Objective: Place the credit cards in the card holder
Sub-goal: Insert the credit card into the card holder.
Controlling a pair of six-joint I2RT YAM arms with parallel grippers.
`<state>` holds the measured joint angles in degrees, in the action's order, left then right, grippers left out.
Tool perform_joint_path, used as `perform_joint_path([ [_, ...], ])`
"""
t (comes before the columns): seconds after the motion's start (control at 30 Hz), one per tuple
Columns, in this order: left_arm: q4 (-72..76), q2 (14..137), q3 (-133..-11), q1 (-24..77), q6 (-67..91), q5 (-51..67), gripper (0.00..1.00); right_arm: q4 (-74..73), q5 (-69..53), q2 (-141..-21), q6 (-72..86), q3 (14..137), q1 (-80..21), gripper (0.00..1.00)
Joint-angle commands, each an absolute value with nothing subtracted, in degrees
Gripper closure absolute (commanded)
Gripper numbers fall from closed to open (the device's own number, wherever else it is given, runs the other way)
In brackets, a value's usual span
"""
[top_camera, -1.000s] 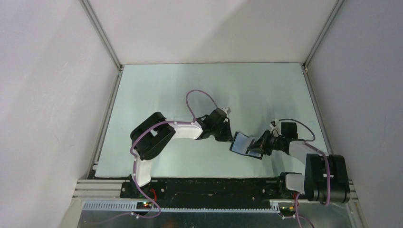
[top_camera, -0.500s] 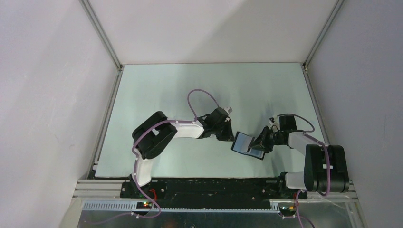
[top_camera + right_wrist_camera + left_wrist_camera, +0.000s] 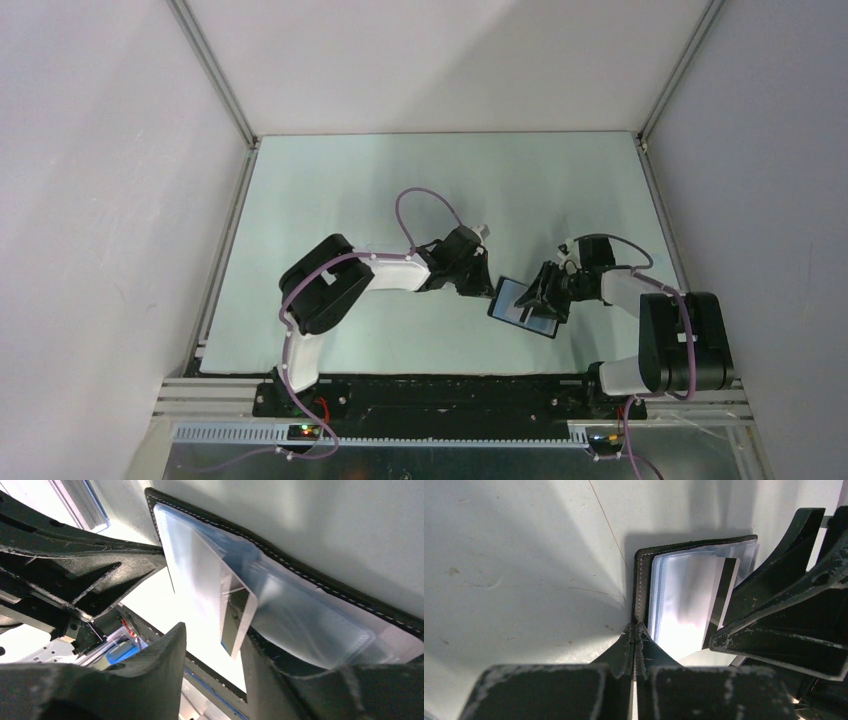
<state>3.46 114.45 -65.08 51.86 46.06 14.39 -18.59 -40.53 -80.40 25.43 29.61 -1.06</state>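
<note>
The card holder (image 3: 520,306) hangs open above the table between both arms, a black wallet with clear inner pockets (image 3: 679,595). My left gripper (image 3: 634,628) is shut on its stitched black edge (image 3: 641,580). A pale credit card (image 3: 241,614) with a dark stripe (image 3: 723,594) sits partly in a clear pocket, one corner sticking out. My right gripper (image 3: 215,667) is open around that corner, with a clear gap to its left finger (image 3: 155,670) while the right finger (image 3: 272,680) lies close beside the card. From above, the right gripper (image 3: 545,290) is at the holder's right side and the left gripper (image 3: 488,289) at its left.
The pale green table mat (image 3: 400,200) is ringed by white enclosure walls and aluminium posts (image 3: 212,70). The black front rail (image 3: 450,392) and both arm bases lie just below the holder. The right arm's elbow (image 3: 680,345) stands near the right wall.
My right gripper has opened off the credit card and shifted slightly towards the back. The card stays in the holder's pocket. My left gripper has closed fully on the holder's edge.
</note>
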Motion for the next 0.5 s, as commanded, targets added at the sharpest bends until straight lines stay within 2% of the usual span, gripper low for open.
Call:
perform_joint_path([
  [0.0,0.4,116.6,-64.9,52.6,45.4,13.9,1.0,-21.0,-34.9,-79.0,25.0,32.6,-3.4,0.49],
  [0.23,0.4,116.5,-64.9,52.6,45.4,14.1,1.0,-23.9,-30.8,-81.2,24.5,37.5,-7.1,0.39],
  [0.47,0.4,116.6,-64.8,52.6,45.4,14.2,1.0,-21.6,-34.7,-88.0,26.2,40.0,-10.9,0.38],
])
